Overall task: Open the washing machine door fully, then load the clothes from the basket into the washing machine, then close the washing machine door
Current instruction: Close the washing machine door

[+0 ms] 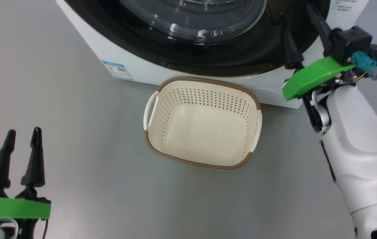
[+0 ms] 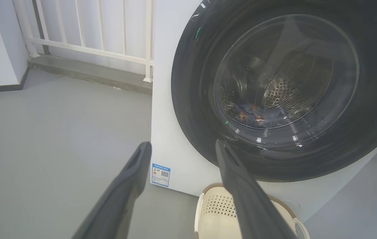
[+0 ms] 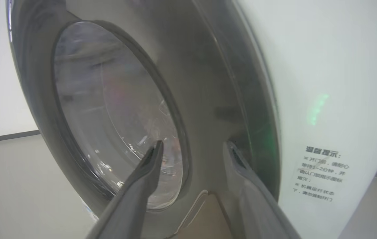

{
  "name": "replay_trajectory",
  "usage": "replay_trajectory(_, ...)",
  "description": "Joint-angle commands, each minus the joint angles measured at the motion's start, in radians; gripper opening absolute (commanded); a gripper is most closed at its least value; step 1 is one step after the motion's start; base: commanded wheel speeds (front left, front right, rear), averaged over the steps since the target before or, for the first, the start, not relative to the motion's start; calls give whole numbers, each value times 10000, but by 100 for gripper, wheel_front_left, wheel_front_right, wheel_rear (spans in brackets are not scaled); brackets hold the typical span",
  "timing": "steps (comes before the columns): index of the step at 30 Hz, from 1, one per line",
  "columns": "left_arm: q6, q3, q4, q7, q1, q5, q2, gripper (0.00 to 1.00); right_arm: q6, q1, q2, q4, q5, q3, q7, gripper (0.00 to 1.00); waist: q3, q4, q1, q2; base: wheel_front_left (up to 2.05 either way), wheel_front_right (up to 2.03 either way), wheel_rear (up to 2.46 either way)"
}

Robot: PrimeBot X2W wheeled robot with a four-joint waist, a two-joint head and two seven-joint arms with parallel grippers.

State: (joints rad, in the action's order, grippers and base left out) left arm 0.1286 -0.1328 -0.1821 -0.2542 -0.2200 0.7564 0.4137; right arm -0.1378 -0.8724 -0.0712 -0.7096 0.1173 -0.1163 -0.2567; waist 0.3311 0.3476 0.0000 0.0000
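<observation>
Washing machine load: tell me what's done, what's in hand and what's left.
Done: the cream perforated plastic basket lies empty, and light blue clothes with orange patches show in the steel drum behind the glass. In hand: the round black-rimmed door looks shut against the white washing machine, with the right gripper open at its rim, gripping nothing. Left: only confirming the latch caught, which I cannot tell.

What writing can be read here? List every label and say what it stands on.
"温馨提示:" heads the notice printed on the white washing machine, beside its door.
The smaller lines under that heading are too blurred to read with certainty.
The blue sticker at the machine's lower front corner carries a QR code; its print is too small to read.
</observation>
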Motion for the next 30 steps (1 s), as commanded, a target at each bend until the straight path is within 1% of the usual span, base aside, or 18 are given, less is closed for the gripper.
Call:
replay_trajectory(1, 21, 352, 170, -76, 29, -132, 369, 100, 71, 285, 208, 378, 243, -351, -51, 100, -413, -342, 0, 0, 0, 0, 0)
replay_trajectory(9, 21, 315, 192, -76, 457, -386, 282, 100, 71, 1325, 209, 1053, 911, -758, -51, 100, -1237, -1008, 0, 0, 0, 0, 0)
replay_trajectory(17, 21, 448, 237, -76, 961, -726, 139, 100, 71, 2772, 199, 2114, 1345, -890, -51, 100, -2009, -1942, 0, 0, 0, 0, 0)
replay_trajectory(23, 21, 596, 352, -76, 1302, -946, -2, 100, 71, 3709, 128, 2963, 1606, -800, -51, 100, -2380, -2694, 0, 0, 0, 0, 0)
replay_trajectory(24, 21, 596, 352, -76, 1302, -946, -2, 100, 71, 3709, 128, 2963, 1606, -800, -51, 100, -2380, -2694, 0, 0, 0, 0, 0)
replay_trajectory(30, 21, 728, 451, -76, 1576, -1119, -179, 100, 71, 4577, 24, 3723, 1731, -721, -51, 100, -2630, -3309, 0, 0, 0, 0, 0)
